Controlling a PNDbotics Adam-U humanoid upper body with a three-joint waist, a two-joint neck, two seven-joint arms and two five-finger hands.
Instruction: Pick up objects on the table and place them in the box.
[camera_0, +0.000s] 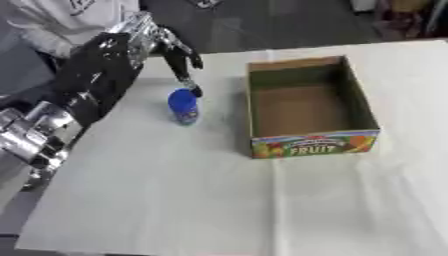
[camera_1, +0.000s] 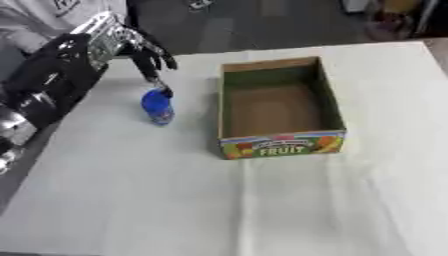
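A small blue bottle (camera_0: 183, 106) with a blue cap stands upright on the white table, left of the cardboard box (camera_0: 316, 143). The box is open on top, shows "FRUIT" on its near wall, and nothing shows inside it. My left hand (camera_0: 178, 53) hovers just above and behind the bottle, fingers relaxed and pointing down, one fingertip close to the cap. Nothing is held. My right hand is out of sight.
The white cloth-covered table (camera_0: 219, 200) stretches wide in front of and right of the box. Its left edge runs near my left arm (camera_0: 96, 80). A person in a light top sits at the far left corner.
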